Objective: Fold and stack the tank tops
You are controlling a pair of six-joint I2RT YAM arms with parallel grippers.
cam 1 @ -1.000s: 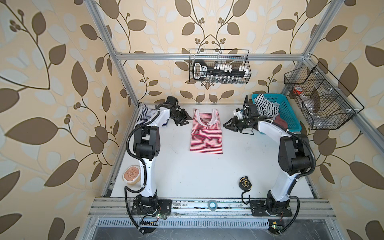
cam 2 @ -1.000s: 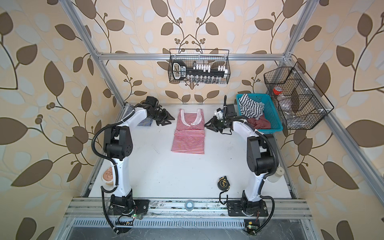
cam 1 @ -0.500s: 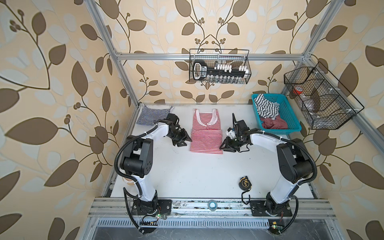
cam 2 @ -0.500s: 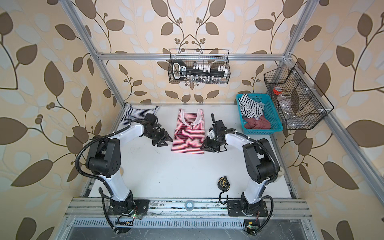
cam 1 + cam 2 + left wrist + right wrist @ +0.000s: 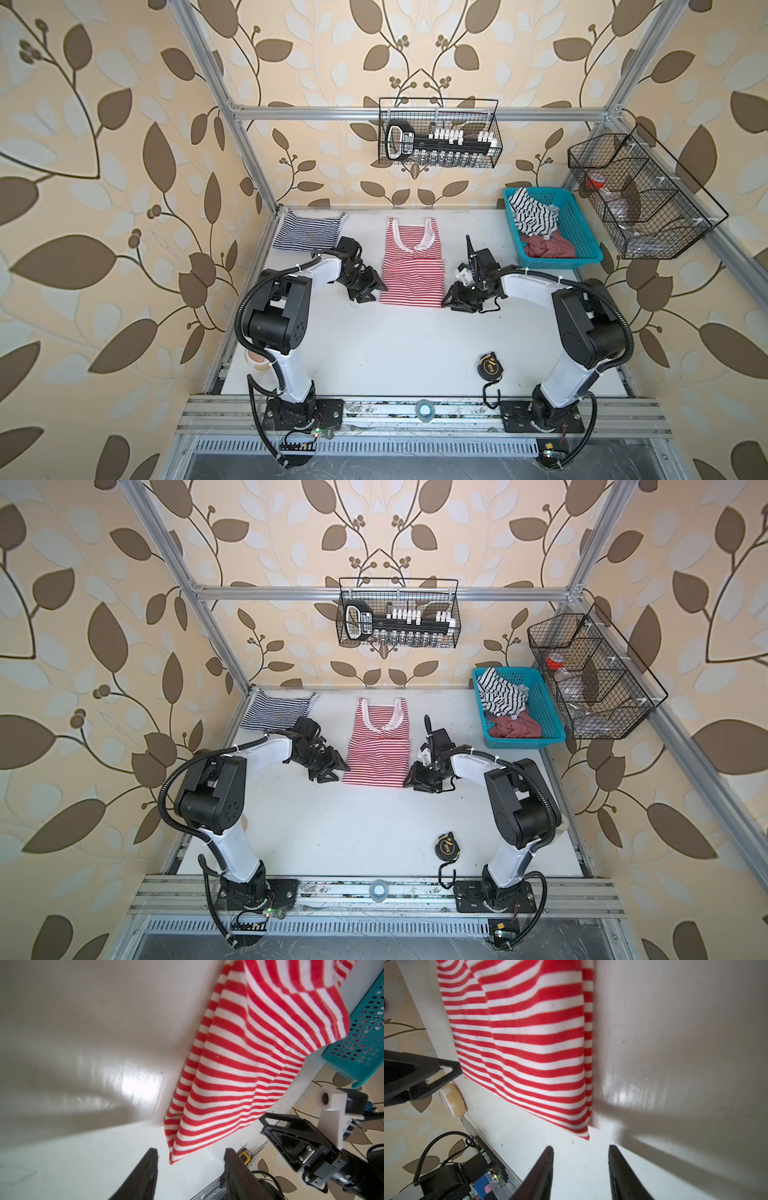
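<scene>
- The red-and-white tank top [image 5: 412, 270] is flat mid-table, long axis pointing away from the arm bases, hem nearest them.
- The left gripper [image 5: 372, 293] is spread and empty, just beside the hem's left corner.
- The right gripper [image 5: 451, 300] is the same at the right corner, so 1 corner per arm.
- The navy-and-white tank top [image 5: 307, 232] is at the back left, well apart.

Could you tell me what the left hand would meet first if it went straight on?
Probably the near corner of the red-and-white tank top, lying just ahead of the open left hand.
</scene>
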